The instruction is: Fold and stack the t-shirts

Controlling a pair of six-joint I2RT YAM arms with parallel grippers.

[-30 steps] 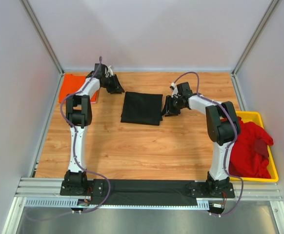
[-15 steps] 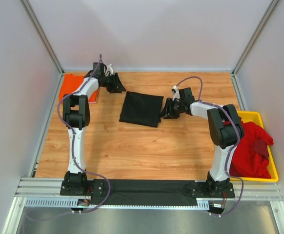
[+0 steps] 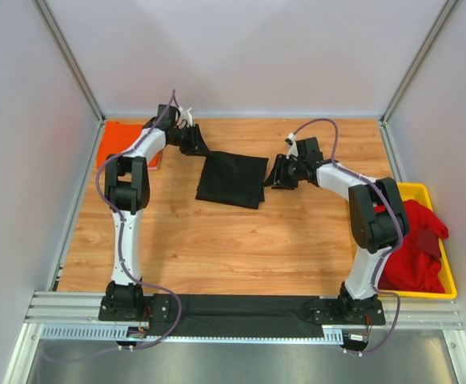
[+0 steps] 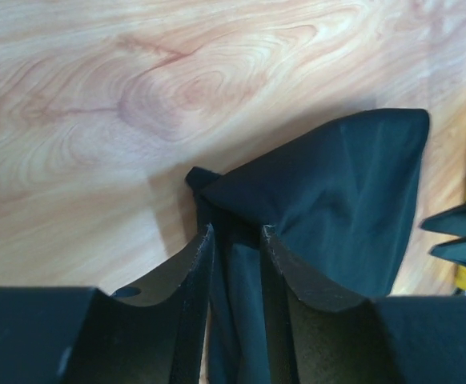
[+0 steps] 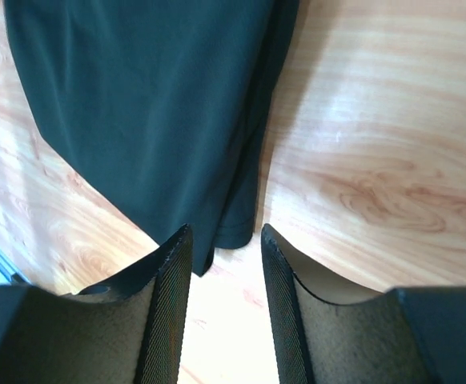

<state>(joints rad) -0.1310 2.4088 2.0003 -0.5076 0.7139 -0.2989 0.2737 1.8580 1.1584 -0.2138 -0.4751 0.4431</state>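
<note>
The left gripper (image 4: pixel 237 240) is open at the smooth black t-shirt's (image 3: pixel 233 179) bunched, partly hidden corner. The right gripper (image 5: pixel 226 240) is hovering, fingers apart, at its hem.

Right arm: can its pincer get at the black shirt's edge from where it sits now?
Likely yes. The right pincer is open, with the black shirt's corner lying just ahead of its fingertips and nothing between. The left pincer hovers open at the opposite corner, well clear.
</note>
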